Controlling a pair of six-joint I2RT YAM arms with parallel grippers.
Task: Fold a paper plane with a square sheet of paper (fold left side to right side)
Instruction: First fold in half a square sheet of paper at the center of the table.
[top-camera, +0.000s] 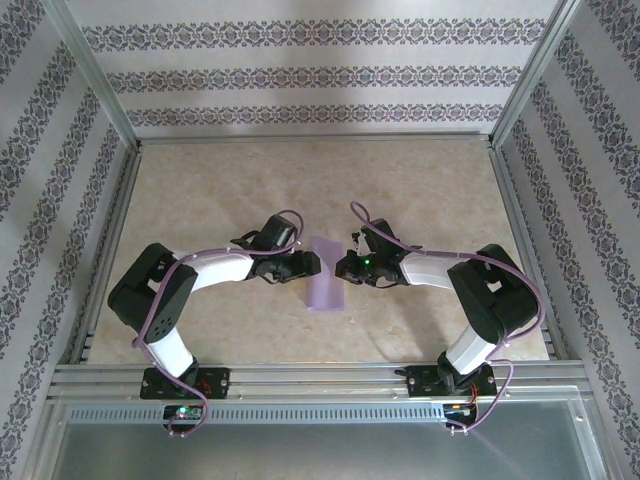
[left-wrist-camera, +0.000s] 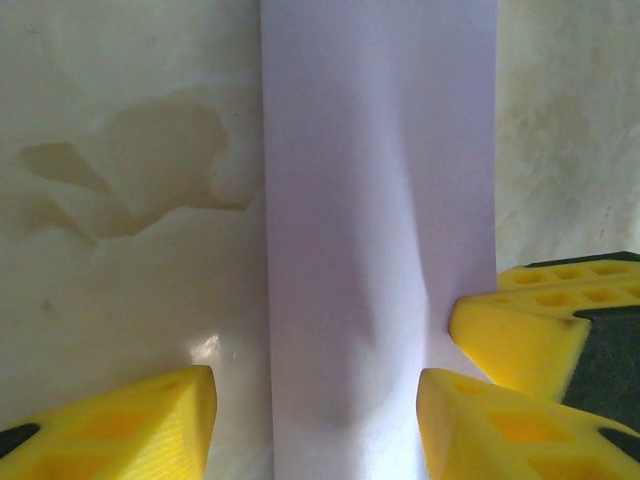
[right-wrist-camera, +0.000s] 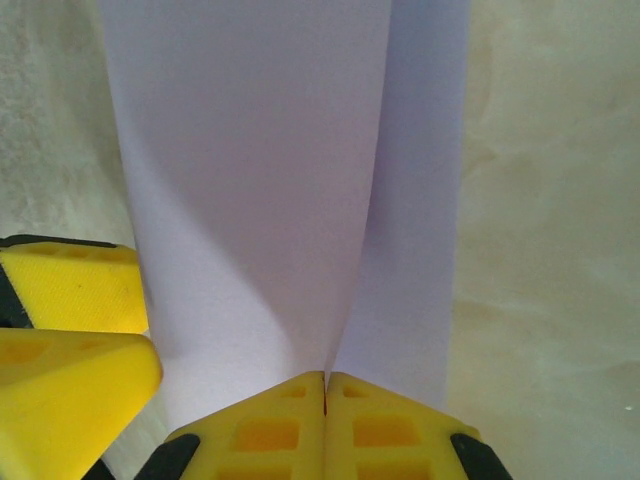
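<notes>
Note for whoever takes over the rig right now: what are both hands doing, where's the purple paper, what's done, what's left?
Left hand: open, a finger on each side of the paper.
Right hand: shut on the square sheet of paper, mid-table.
Done: sheet looks doubled over into a narrow strip, top layer bulging rather than flat.
Left: press the crease, then fold the plane.

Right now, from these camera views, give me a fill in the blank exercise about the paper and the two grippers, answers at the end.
1. The right gripper is ____ on the square sheet of paper.
2. The left gripper is ____, with the paper showing in the gap between its fingers.
3. From above, the paper lies ____ the two grippers.
4. Both grippers' fingers are coloured ____.
Missing words: shut; open; between; yellow.
</notes>
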